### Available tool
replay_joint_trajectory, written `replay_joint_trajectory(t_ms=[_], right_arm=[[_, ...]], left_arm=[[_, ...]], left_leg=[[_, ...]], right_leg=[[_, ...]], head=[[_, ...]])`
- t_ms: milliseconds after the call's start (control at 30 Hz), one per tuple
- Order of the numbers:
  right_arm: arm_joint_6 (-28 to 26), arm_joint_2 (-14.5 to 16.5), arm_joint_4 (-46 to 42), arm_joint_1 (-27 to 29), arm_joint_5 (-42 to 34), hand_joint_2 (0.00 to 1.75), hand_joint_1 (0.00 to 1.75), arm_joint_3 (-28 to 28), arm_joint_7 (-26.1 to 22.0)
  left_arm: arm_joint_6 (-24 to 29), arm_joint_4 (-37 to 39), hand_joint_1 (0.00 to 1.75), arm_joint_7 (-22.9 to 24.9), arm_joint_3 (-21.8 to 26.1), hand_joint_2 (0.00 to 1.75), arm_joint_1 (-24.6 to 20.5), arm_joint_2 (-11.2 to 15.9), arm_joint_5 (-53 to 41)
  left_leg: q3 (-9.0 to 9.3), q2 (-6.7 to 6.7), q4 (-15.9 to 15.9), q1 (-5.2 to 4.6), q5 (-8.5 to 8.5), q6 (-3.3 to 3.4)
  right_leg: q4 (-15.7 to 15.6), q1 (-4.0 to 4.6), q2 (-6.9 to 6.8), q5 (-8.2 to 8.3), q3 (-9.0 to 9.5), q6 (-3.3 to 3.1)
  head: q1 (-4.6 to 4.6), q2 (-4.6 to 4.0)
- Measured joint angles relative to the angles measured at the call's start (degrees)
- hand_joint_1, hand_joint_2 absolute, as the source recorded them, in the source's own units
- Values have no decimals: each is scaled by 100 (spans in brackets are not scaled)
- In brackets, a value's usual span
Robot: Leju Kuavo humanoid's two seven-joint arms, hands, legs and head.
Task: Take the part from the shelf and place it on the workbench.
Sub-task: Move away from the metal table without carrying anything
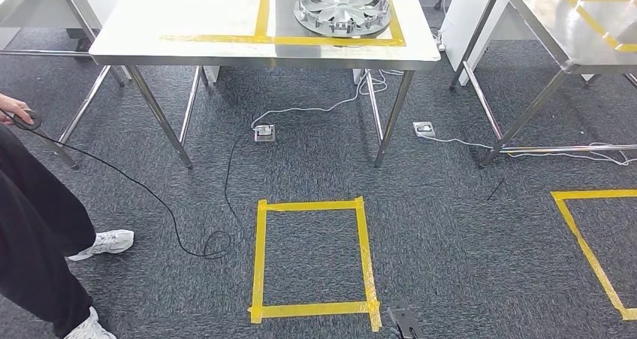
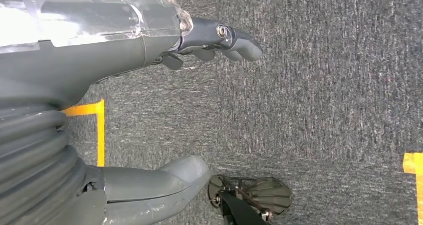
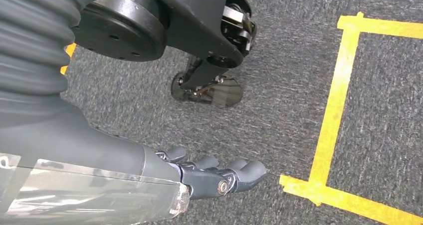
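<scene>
The silver spoked wheel-cover part [image 1: 343, 7] lies on the far steel bench [image 1: 150, 23]; both hands [image 2: 219, 40] [image 3: 219, 177] hang empty, fingers loosely spread.

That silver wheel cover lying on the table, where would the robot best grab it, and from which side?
Probably at the rim. The wheel cover lies flat inside yellow tape near the table front edge, so its near rim faces the robot. Its wide disc suggests both hands, fingers under opposite sides of the rim, coming from the front. Both the left hand and the right hand hang empty now.
</scene>
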Motion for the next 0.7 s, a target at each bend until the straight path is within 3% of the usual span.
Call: replay_joint_trajectory(t_ms=[700], right_arm=[[-16, 0, -4, 4, -39, 175, 0, 0, -1]], left_arm=[[0, 0, 0, -30, -2, 175, 0, -27, 0]], left_leg=[[8, -1, -15, -10, 3, 5]], right_leg=[[-40, -3, 0, 18, 12, 18]], head=[[-4, 0]])
